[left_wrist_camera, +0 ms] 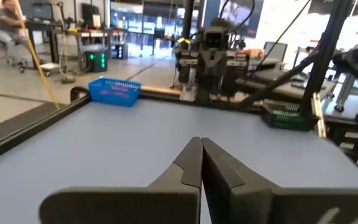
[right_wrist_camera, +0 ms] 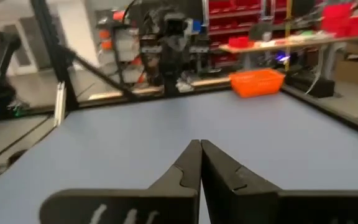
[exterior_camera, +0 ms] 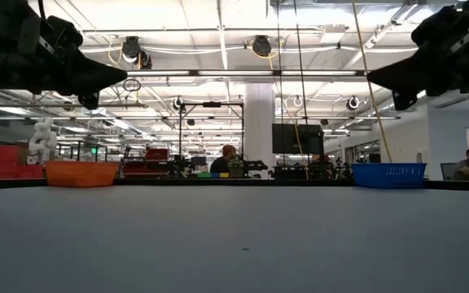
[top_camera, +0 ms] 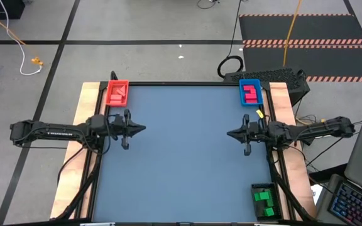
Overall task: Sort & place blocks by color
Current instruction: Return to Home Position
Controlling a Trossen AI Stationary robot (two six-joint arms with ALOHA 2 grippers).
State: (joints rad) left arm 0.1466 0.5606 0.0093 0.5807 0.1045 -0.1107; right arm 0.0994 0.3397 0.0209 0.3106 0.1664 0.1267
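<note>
We are holding our left hand (top_camera: pixel 142 129) above the left side of the table (top_camera: pixel 187 163), its two fingers pressed together and carrying nothing. We are holding our right hand (top_camera: pixel 229 133) opposite it above the table's right side, its fingers likewise together and carrying nothing. The two hands are pointing at each other, well apart, across the bare middle of the blue surface, and in the low view both are hanging clear of the tabletop.

The blocks are all lying in trays at the table's corners. The salmon-red blocks (top_camera: pixel 116 94) are sitting in the red tray (top_camera: pixel 117 82) at the far left corner. The pink blocks (top_camera: pixel 251 93) are resting in the blue tray (top_camera: pixel 242 92) at the far right corner. The green blocks (top_camera: pixel 264 201) are lying in the dark tray (top_camera: pixel 255 188) at the near right corner. A tiny yellow tag (top_camera: pixel 258 113) is on our right arm's cable. Beyond the table, a person (exterior_camera: pixel 229 156) is sitting in the room.
</note>
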